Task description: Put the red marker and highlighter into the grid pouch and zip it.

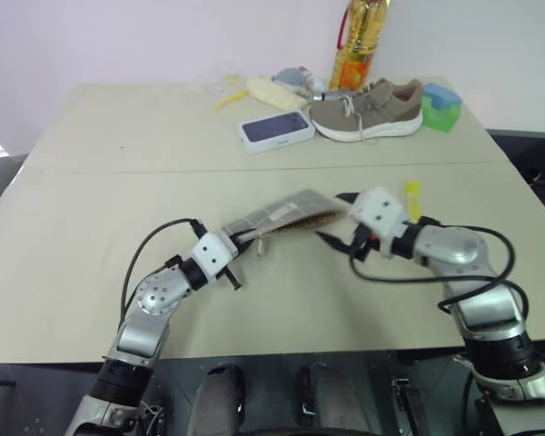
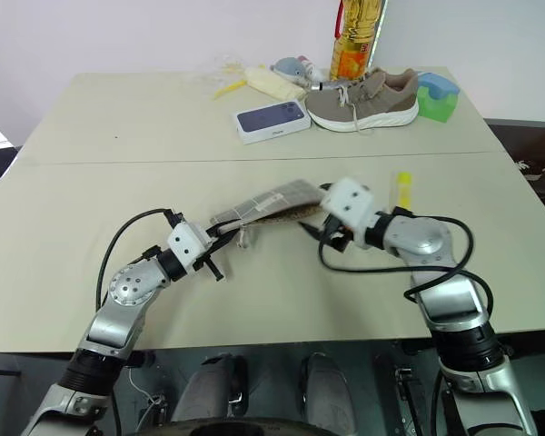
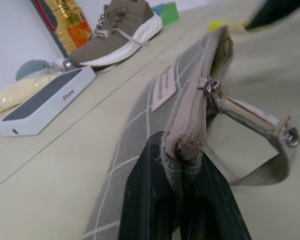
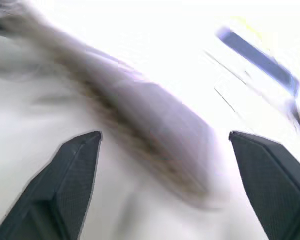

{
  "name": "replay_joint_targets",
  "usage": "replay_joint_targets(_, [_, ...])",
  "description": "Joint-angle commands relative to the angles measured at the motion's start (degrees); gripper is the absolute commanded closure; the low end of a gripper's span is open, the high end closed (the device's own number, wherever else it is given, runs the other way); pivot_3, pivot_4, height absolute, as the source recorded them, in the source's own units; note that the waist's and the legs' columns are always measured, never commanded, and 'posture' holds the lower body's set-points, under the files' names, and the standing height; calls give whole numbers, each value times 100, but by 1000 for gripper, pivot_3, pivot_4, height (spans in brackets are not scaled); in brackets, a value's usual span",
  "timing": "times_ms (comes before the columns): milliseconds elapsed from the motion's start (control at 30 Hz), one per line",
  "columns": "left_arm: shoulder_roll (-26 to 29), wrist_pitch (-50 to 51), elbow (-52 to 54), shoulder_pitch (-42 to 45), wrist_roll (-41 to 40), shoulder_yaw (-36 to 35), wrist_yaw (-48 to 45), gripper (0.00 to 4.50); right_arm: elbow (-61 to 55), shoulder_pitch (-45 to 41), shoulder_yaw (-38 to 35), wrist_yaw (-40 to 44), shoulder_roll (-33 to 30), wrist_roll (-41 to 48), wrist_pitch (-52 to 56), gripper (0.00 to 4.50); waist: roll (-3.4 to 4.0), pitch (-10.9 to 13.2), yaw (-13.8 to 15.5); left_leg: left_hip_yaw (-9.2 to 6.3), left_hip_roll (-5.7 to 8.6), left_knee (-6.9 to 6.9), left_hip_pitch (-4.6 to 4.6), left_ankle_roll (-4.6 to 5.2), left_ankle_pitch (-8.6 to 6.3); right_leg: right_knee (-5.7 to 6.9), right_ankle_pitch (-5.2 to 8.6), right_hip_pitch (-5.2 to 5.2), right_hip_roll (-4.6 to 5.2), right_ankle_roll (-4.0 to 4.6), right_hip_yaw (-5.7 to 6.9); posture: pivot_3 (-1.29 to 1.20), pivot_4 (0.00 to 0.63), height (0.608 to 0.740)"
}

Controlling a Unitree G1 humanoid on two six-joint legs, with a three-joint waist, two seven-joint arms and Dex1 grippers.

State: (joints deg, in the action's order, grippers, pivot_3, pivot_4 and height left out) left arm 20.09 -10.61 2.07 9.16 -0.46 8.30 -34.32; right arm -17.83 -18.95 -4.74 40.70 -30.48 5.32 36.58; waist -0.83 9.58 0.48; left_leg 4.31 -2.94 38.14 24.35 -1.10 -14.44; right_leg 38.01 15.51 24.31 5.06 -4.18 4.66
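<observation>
Table [image 1: 91, 209] front bare; L gripper [image 1: 239, 243] clamps grid pouch [image 1: 286, 214] end, R gripper [image 1: 339, 218] wide at mouth, highlighter [image 1: 412, 199] beside

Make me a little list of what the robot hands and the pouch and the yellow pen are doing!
left gripper: shut on the grid pouch's end
right gripper: open, holding nothing, at the pouch's open end
grid pouch: lifted off the table, zipper partly open
highlighter: lying on the table past the right gripper, not in the pouch
far side: white box, shoe

Plain test room: beige table [image 1: 91, 182] against bare white wall [image 1: 118, 36], assorted props.
</observation>
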Motion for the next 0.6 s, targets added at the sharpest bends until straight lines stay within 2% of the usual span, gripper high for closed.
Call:
replay_joint_targets(33, [-62, -92, -16, 98, 68, 51, 114, 4500, 416, -215, -718, -962, 252, 59, 832, 102, 1, -1, 16, 1, 0, 0, 0, 0, 0, 0, 0, 0, 0, 0, 0, 0, 150, 724])
replay_joint_targets(133, [-108, -99, -89, 174, 71, 60, 145, 4500, 891, -471, -1048, -1807, 441, -107, 1160, 102, 4, -2, 14, 3, 1, 0, 0, 0, 0, 1, 0, 1, 0, 0, -1, 0, 150, 724])
replay_joint_targets(267, [-135, -123, -172, 262, 74, 52, 158, 4500, 1485, -743, -1448, -2499, 624, -16, 1504, 102, 6, -2, 12, 3, 2, -2, 1, 0, 0, 3, 0, 2, -2, 0, -1, 0, 150, 724])
replay_joint_targets(400, [-160, -129, -194, 309, 82, 45, 184, 4500, 1960, -902, -1714, -2797, 721, 133, 1643, 102, 6, -2, 13, 3, 2, -2, 1, 1, 0, 3, 0, 2, -2, 0, -1, 0, 150, 724])
replay_joint_targets(500, [-160, -119, -166, 281, 73, 25, 205, 4500, 2032, -913, -1700, -2841, 712, 237, 1632, 896, 7, -2, 11, 3, 2, -2, 2, 1, 0, 2, 0, 2, -1, -1, -2, 0, 150, 724])
replay_joint_targets(600, [-167, -89, -118, 231, 28, -4, 239, 4500, 1983, -896, -1641, -2885, 720, 317, 1629, 2427, 7, -2, 9, 2, 2, -3, 2, 1, 0, 3, 0, 2, -2, -1, -2, 0, 150, 724])
